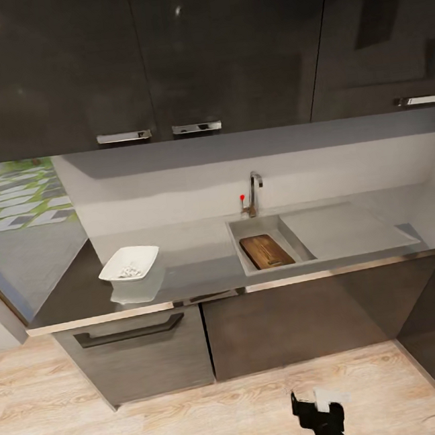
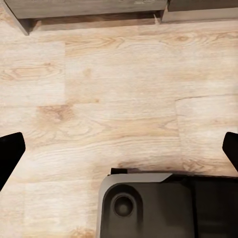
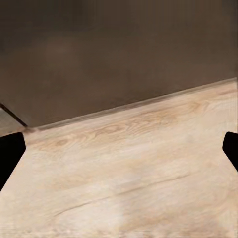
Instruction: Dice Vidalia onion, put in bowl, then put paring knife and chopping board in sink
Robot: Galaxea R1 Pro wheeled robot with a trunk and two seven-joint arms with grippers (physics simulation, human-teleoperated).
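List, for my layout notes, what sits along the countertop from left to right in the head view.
White bowl with diced bits inside → red-knobbed lever → chrome tap → steel drainboard. The chopping board lies in the sink, below the tap.

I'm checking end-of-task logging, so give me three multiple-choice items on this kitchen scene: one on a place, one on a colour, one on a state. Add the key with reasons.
1. Where does the chopping board lie?
A. On the floor
B. Inside the sink basin
C. On the drainboard

2. What colour is the bowl on the countertop?
A. White
B. Red
C. Black

3. How does the left pincer stand?
A. Shut on the bowl
B. Shut on a knife
C. Open, holding nothing

Key: 1 B, the brown board sits within the basin walls below the tap. 2 A, the bowl is glossy white, with pale bits inside. 3 C, the left wrist view shows its fingertips far apart over bare wooden floor.
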